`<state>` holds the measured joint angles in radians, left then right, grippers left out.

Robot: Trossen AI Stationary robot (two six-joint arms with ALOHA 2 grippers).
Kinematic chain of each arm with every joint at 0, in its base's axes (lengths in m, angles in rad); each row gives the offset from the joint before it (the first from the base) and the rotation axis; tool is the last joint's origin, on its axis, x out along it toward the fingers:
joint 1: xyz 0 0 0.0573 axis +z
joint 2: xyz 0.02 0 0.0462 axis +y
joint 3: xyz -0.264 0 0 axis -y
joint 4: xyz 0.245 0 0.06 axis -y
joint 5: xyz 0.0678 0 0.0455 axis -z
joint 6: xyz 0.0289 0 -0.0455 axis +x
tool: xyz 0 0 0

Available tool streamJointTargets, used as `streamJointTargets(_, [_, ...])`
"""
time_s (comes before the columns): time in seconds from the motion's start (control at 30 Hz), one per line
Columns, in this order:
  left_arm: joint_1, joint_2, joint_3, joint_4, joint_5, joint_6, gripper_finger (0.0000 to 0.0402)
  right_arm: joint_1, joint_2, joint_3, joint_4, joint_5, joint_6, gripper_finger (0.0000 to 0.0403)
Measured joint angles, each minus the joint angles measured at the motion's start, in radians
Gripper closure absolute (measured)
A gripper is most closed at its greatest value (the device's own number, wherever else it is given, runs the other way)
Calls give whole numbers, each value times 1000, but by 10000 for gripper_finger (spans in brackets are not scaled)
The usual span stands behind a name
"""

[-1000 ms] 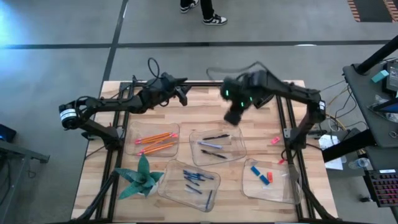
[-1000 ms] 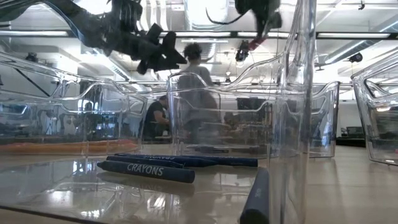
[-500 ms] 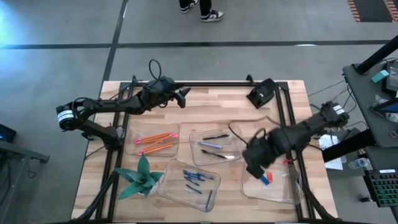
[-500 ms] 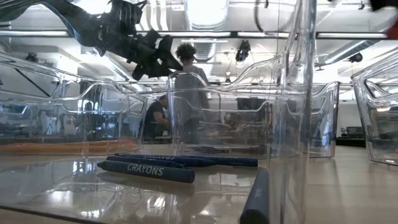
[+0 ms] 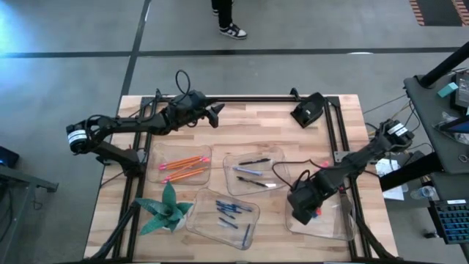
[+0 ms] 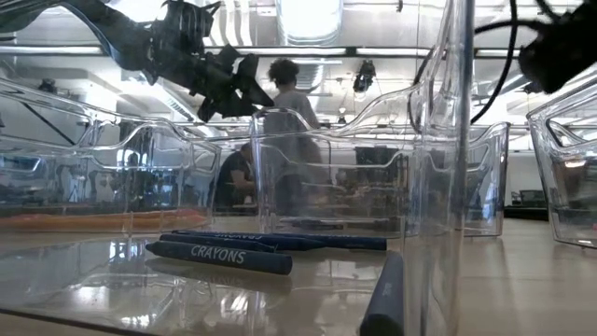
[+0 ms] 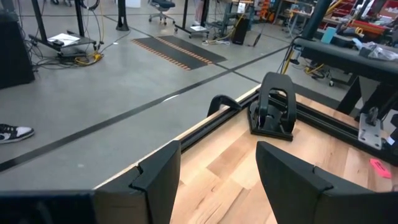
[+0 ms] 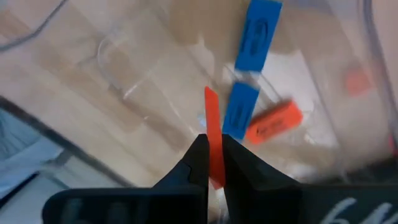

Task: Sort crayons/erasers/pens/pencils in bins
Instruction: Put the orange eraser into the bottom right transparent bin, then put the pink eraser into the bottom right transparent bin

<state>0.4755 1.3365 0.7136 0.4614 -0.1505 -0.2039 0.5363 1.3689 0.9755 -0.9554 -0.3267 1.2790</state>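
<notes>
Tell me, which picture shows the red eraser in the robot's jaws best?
The right wrist view: the red eraser sits pinched upright between the shut jaws. From above, the right gripper hides it. The other views miss it.

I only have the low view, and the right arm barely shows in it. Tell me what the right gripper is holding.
Observer: The right gripper has its jaws shut on a thin red eraser.
Operator: Say where it is on the table.
Observer: It is over the front right bin, near that bin's left side.
Operator: List what lies in that bin.
Observer: Two blue erasers and one orange eraser lie on its floor, close together.
</notes>
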Motion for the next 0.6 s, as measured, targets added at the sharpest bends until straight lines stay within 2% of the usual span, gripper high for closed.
streamJointTargets(0.4, [0,0,-1,-1,-1,0,206,-2,3,-138,187,15,4,356])
streamJointTargets(0.6, [0,0,-1,-1,-1,1,206,-2,2,-144,187,13,11,349])
